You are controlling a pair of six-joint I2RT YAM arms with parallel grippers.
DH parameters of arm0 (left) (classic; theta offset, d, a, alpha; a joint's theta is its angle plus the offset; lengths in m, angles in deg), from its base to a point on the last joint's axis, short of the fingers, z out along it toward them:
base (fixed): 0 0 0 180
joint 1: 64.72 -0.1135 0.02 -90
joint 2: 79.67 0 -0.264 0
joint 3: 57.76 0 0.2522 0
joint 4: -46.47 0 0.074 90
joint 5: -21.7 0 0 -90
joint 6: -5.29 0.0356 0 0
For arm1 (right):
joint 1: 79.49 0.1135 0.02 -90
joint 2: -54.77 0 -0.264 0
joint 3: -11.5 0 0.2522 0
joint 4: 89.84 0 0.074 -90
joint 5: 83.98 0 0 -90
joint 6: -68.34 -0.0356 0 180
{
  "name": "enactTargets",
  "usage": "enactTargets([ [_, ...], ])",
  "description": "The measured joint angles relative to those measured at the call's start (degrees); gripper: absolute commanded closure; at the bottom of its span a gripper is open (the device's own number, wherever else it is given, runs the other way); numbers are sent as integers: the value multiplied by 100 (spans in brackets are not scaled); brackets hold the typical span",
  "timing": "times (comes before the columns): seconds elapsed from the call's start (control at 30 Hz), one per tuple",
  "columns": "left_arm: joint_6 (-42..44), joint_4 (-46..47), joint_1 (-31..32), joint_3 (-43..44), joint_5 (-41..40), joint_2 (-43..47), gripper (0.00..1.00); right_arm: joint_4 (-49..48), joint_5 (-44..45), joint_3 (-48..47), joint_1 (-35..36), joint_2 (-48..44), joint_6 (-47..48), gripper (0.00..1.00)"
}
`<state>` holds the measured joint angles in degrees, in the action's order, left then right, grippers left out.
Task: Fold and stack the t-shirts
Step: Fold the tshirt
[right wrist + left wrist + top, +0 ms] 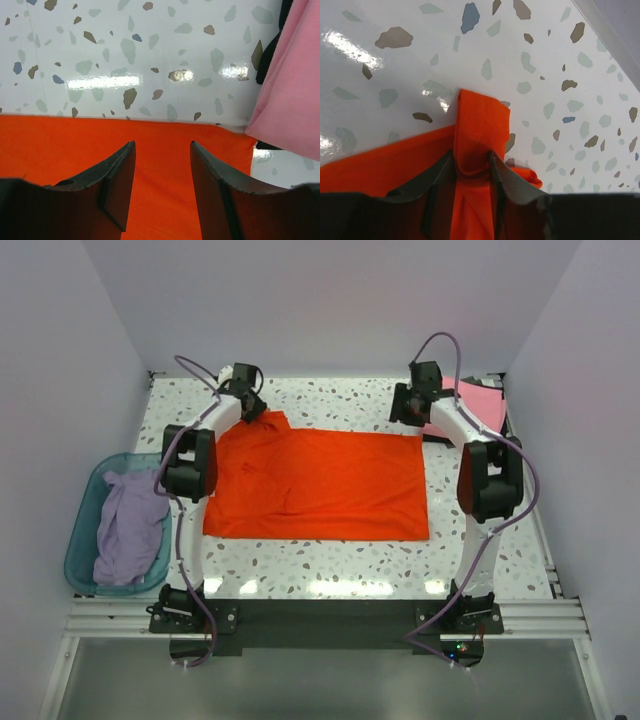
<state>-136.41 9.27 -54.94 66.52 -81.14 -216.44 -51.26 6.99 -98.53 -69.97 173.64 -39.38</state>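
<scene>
An orange-red t-shirt point(320, 485) lies spread flat across the middle of the table. At its far left corner my left gripper point(252, 405) is closing on a bunched sleeve fold point(480, 125), which is between the fingers point(471, 152). My right gripper point(405, 410) hovers over the shirt's far right corner, jaws open, with flat orange cloth point(165, 170) below and nothing between the fingertips point(162, 143). A folded pink t-shirt point(478, 400) lies at the far right, seen beside the right gripper point(295, 85). A pale lavender t-shirt point(130, 525) is crumpled in the basin.
A translucent teal basin point(85, 505) sits off the table's left edge. White walls close in the far side and both sides. Speckled tabletop point(330, 565) shows between the shirt's near hem and the arm bases.
</scene>
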Motion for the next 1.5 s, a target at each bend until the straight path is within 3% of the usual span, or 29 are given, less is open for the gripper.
enactTargets([
  [0.27,-22,83,-2,157,122,-92,73,24,131,63,-321,0,-57,52],
  [0.53,-17,328,-2,157,291,-114,73,133,317,83,-673,68,-85,54],
  [1.23,50,533,-55,166,400,-111,79,184,313,400,-577,302,-153,59],
  [1.5,177,614,-87,164,483,-111,80,59,560,415,-562,424,-258,65],
])
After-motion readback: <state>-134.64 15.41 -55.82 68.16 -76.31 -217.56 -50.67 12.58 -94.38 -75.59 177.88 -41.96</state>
